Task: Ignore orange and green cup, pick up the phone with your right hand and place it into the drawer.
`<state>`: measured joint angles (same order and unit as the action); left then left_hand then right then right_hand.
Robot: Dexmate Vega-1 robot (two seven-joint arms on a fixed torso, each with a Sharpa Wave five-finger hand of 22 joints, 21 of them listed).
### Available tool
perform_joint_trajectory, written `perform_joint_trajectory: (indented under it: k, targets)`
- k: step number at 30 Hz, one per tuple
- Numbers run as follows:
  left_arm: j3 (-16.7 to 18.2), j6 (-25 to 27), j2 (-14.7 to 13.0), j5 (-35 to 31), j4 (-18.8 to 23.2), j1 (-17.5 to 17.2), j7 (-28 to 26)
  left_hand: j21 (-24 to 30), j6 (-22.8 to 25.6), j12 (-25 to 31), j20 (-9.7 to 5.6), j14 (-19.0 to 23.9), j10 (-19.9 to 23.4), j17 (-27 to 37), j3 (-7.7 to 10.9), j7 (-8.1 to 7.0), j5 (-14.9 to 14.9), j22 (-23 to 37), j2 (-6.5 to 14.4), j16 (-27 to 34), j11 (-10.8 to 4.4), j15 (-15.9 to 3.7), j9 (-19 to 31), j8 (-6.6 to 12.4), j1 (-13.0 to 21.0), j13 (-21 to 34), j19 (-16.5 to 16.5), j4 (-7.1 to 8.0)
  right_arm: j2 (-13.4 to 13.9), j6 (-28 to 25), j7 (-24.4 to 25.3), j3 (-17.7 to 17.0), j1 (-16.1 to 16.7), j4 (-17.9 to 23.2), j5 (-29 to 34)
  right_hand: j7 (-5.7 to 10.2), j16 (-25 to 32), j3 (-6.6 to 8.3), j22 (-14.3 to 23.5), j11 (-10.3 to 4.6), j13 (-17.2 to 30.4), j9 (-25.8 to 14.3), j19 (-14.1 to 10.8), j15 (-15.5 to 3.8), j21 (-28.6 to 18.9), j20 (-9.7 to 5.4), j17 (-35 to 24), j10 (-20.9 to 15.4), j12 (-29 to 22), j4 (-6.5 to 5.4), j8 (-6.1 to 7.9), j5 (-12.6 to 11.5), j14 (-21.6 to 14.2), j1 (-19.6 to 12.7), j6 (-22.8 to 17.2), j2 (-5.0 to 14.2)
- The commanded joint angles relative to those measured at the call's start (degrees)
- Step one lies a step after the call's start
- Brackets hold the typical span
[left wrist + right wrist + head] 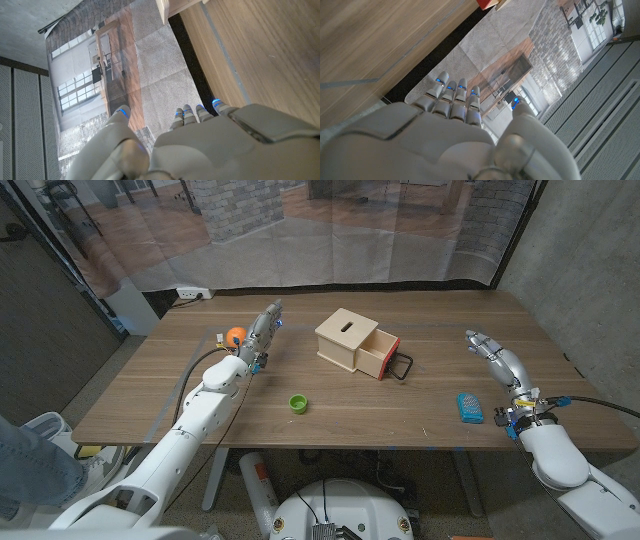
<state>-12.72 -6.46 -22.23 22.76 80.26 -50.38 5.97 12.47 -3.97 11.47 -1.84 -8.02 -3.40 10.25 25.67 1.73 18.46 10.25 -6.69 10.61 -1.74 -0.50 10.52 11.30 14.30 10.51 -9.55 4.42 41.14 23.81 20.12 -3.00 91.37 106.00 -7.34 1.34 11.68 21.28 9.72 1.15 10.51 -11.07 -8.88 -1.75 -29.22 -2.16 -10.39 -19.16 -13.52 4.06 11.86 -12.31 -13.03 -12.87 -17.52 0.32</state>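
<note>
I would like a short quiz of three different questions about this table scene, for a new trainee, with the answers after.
1. True or false: the phone already lies inside the drawer.
2. Which hand is nearer the phone? A) left hand B) right hand
3. Fill in: the orange lies beside the ___ hand.

Key: 1. False; it lies on the table, and the wooden box's drawer is pulled open. 2. B. 3. left.
</note>
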Motion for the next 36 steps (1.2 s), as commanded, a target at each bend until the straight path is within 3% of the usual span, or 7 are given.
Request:
perform_joint_trajectory:
  k: [1,8,12,36]
  targets:
    - [0.4,0.0,-0.1,0.2,0.3,-0.8,-0.5,-0.4,0.1,0.4,-2.16,0.2,-0.1,0.2,-0.31,0.11,0.4,0.2,0.5,0.2,0.01,-0.02,0.3,0.37,0.1,0.3,-1.5,0.07,-0.1,-1.3,1.0,-0.5,1.4,0.9,3.0,0.1,-0.1,0.13,0.2,-0.02,0.3,-0.1,-0.5,-0.22,0.4,-1.28,0.0,-0.5,-0.2,0.51,0.27,-0.1,-0.7,-0.9,-0.5,-0.23]
    - [0.3,-0.1,-0.1,0.1,0.4,-0.8,-0.5,-0.4,0.1,0.4,-2.16,0.2,-0.1,0.2,-0.38,0.12,0.4,0.2,0.5,0.2,0.16,-0.06,0.3,0.35,0.2,0.3,-1.5,0.06,-0.4,-2.1,2.5,-1.1,2.6,1.7,5.8,0.18,-0.1,0.06,0.2,-0.11,0.3,-0.1,-0.7,-0.3,0.6,-1.16,-0.1,-0.7,-0.2,0.77,0.25,-0.1,-1.0,-1.1,-0.7,-0.45]
    - [0.2,-0.3,0.1,0.1,0.5,-0.8,-0.5,-0.4,0.1,0.4,-2.15,0.2,-0.1,0.2,-0.42,0.12,0.4,0.2,0.5,0.2,0.07,-0.05,0.3,0.33,0.2,0.3,-1.4,0.06,-0.7,-1.9,3.4,-1.5,3.3,1.6,7.4,0.47,-0.1,0.07,0.2,-1.04,0.3,-0.1,-1.0,-0.51,0.9,-1.11,-0.1,-0.9,-0.2,1.05,0.3,-0.3,-1.4,-1.4,-1.0,-0.56]
    - [0.1,-0.6,0.2,0.2,1.0,-0.9,-0.9,-0.5,0.1,0.3,-2.08,0.3,-0.1,0.2,-0.63,0.12,0.5,0.2,0.6,0.2,0.0,-0.01,0.3,0.27,0.2,0.3,-1.4,0.04,-2.2,-4.1,6.5,-3.4,6.2,3.2,14.5,1.17,0.1,0.11,0.3,-1.75,0.3,-0.1,-2.1,-1.06,1.5,-0.76,-0.1,-2.1,-0.4,2.08,0.57,-0.7,-2.9,-2.6,-2.5,-1.11]
